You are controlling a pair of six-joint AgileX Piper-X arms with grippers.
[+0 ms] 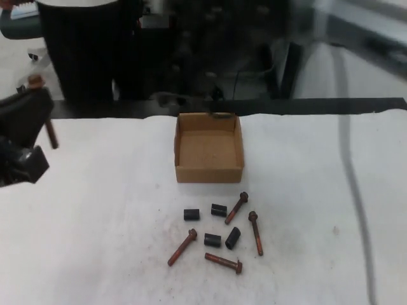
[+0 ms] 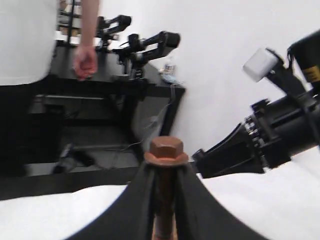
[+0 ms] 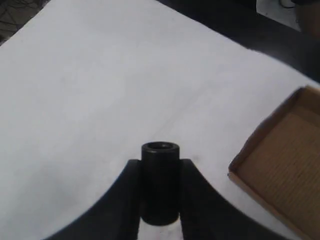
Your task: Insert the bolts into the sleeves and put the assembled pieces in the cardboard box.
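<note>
My left gripper [image 2: 165, 175] is shut on a rusty bolt [image 2: 165, 190], whose hex head [image 2: 166, 150] sticks out past the fingertips. In the high view this gripper [image 1: 28, 124] is raised at the far left edge with the bolt [image 1: 51, 135] in it. A black sleeve [image 3: 160, 185] stands upright with its bore showing in my right gripper [image 3: 160, 172], which is shut on it above the white cloth, near the cardboard box [image 3: 285, 165]. The box [image 1: 209, 171] sits open at mid-table. Several loose bolts [image 1: 255, 233] and black sleeves [image 1: 191, 215] lie in front of it.
A white cloth [image 1: 95, 222] covers the bench, with open room on both sides of the scattered parts. Another arm's black body [image 2: 270, 140] shows close by in the left wrist view. A dark bench edge [image 1: 305, 105] runs behind the box.
</note>
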